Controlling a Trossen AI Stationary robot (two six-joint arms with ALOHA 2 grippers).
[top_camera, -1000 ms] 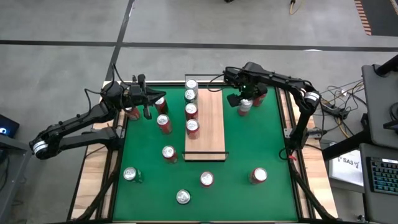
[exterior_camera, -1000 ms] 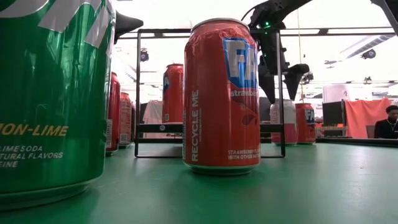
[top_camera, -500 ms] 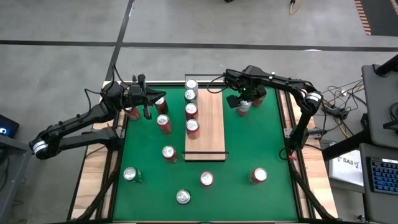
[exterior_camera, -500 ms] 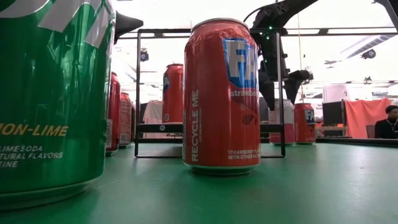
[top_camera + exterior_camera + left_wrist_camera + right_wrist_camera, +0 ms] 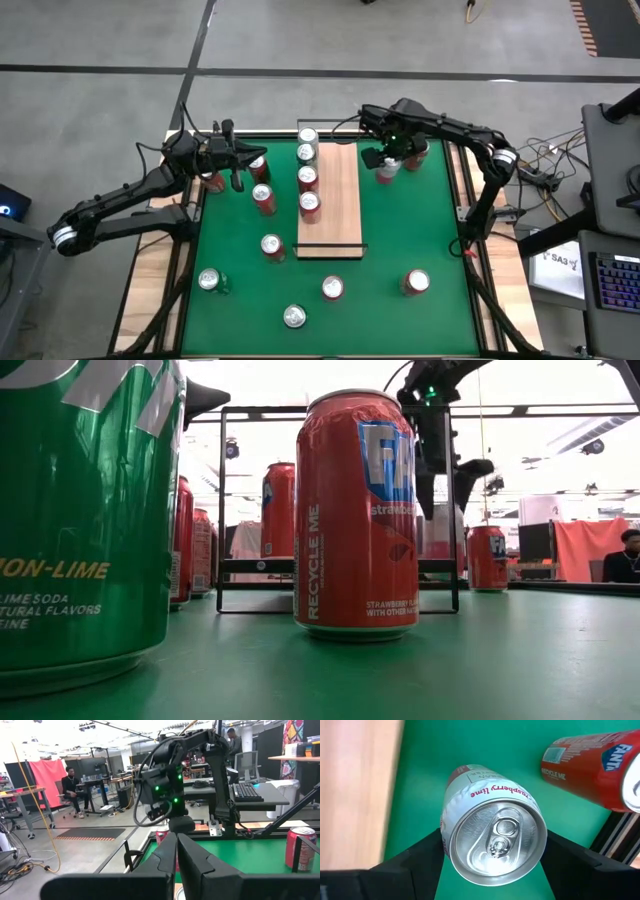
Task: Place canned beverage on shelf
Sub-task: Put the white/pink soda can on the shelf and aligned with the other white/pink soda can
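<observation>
While beyond green mat (image 5: 400, 240): workshop w/ desks.

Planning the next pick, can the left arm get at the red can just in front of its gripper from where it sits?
Probably yes. The left gripper sits at the mat's far left corner, fingers shut, with the red can right beside it and nothing between them.

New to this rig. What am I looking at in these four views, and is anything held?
Two robot arms work at a table with a green mat. One camera looks straight down, one sits at table height, and one rides each wrist. Soda cans stand around the mat; four stand on the wooden shelf. The right pincer grips a pale raspberry-lime can from above, beside the shelf. The left pincer waits shut and empty at the mat's far left corner. People sit in the background.
</observation>
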